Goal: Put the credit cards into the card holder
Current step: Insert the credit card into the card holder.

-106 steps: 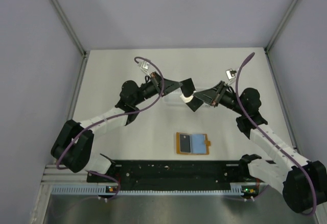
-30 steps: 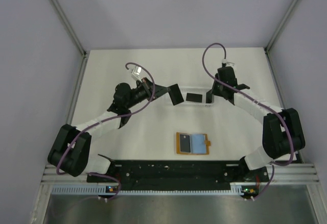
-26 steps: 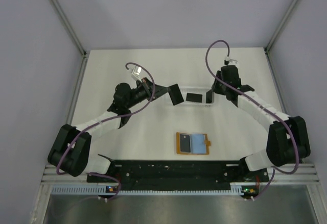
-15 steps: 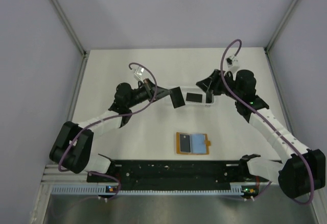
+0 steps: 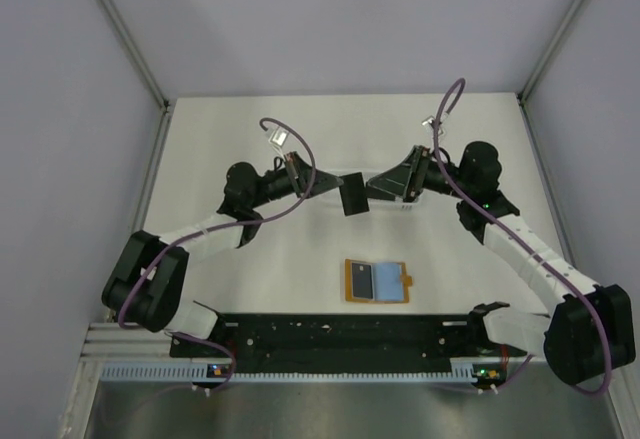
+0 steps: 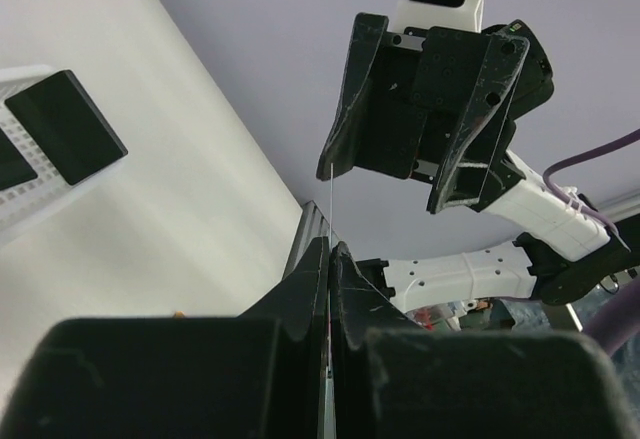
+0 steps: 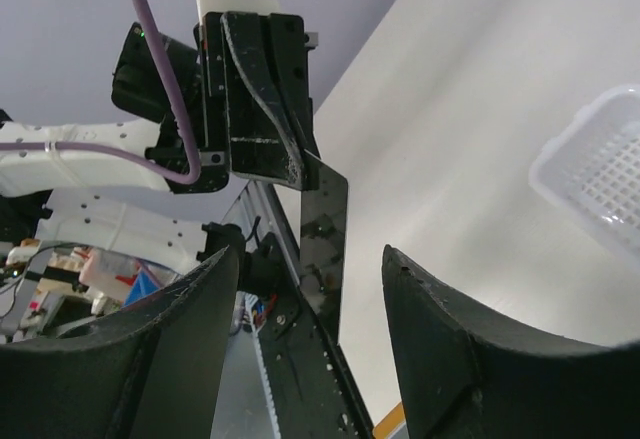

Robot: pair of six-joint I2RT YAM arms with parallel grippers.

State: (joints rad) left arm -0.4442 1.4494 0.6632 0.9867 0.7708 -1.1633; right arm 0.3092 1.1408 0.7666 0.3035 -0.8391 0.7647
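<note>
The left gripper [image 5: 337,187] is pressed together on a card [image 5: 353,197], pinching its left edge and holding it off the table [image 5: 250,149] at the far middle. The right gripper [image 5: 376,187], fingers spread, faces the card from the right. Its tips are just beside the card's free edge, but whether they touch cannot be told. The holder [image 5: 377,281] lies open nearer, well apart from both. A second card [image 6: 65,124] lies in the tray [image 6: 25,199].

robot test cell, laboratory type. evidence: plain grey-lilac wall panels [image 5: 330,19] framed by aluminium posts [image 5: 125,34]; white table [image 5: 300,259]; cabled left arm [image 5: 200,234] and right arm [image 5: 520,249] mounted at a black rail [image 5: 340,334]; slotted cable duct [image 5: 300,371] along the near edge.
</note>
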